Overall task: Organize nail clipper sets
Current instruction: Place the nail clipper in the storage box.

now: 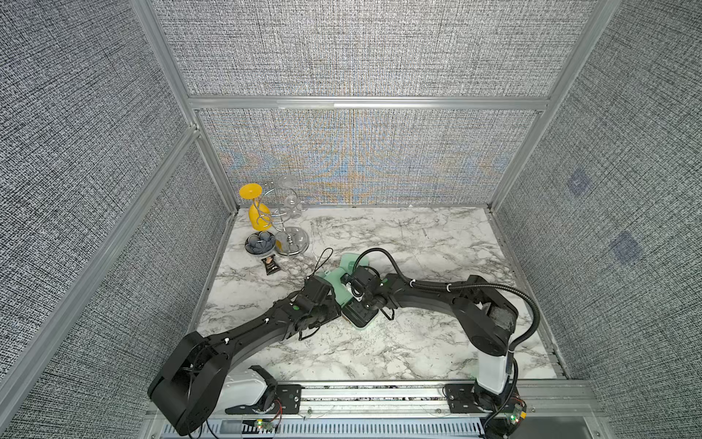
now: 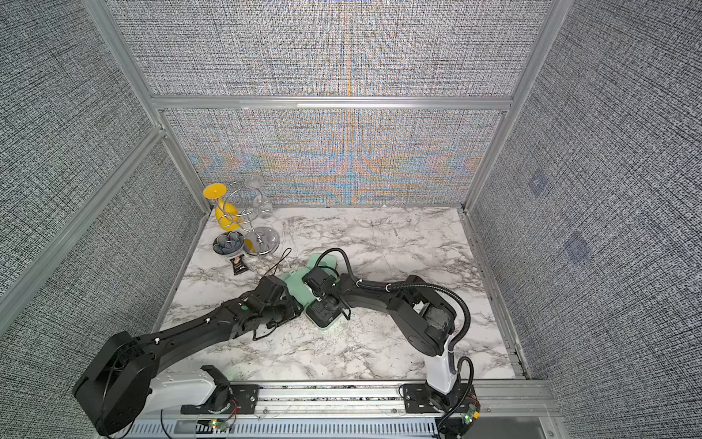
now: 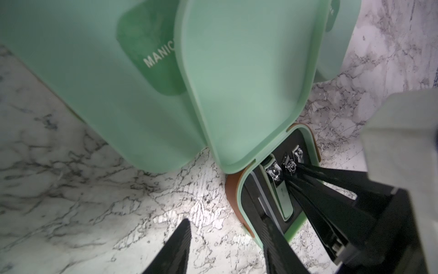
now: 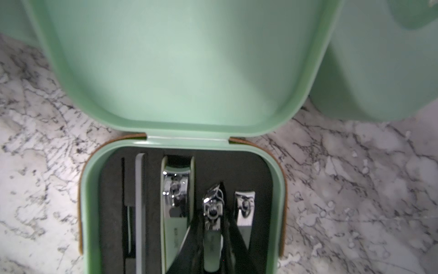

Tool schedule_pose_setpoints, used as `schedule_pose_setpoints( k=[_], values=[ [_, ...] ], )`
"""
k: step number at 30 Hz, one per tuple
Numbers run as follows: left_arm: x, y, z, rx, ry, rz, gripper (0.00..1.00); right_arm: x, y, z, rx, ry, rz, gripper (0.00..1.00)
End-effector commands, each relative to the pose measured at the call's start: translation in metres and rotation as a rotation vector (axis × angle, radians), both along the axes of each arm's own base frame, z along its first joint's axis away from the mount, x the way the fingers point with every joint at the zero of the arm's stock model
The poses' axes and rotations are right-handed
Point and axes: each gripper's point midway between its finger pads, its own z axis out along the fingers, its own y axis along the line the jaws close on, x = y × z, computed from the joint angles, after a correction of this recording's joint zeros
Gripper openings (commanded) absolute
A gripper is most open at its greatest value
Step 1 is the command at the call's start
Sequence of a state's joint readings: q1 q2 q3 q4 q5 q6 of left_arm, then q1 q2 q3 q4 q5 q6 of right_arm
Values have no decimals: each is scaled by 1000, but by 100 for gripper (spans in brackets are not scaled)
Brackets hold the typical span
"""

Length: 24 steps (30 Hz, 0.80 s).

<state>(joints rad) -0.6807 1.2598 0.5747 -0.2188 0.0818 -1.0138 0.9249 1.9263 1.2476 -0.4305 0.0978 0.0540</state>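
In both top views, mint-green rounded-square plastic cases (image 1: 336, 280) cluster mid-table on the white marble-patterned tabletop (image 1: 418, 243). The nearest of them is the open case (image 1: 359, 320).

In the left wrist view, the left gripper (image 3: 225, 218) has its fingers spread and holds nothing (one finger over marble, one over the open case's inside).

In the right wrist view, the right gripper (image 4: 212, 206) closely flanks a slim silvery-green metal clipper (image 4: 212, 220) lying in its slot. Whether it pinches, I cannot tell.
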Motion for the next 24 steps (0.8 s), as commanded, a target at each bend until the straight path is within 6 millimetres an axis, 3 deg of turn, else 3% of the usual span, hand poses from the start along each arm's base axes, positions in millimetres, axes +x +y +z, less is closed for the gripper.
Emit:
schedule_pose_setpoints(
  k=[1,14,24],
  values=[
    [0,0,1,1,-3,-1,51,-9,-15,-8,-68,41,-11,22],
    [1,-1,2,-2,-6,-2,51,-7,-14,5,-48,22,-17,27],
    [1,-1,2,-4,-7,-3,51,-10,-7,0,-10,53,-19,23]
  ],
)
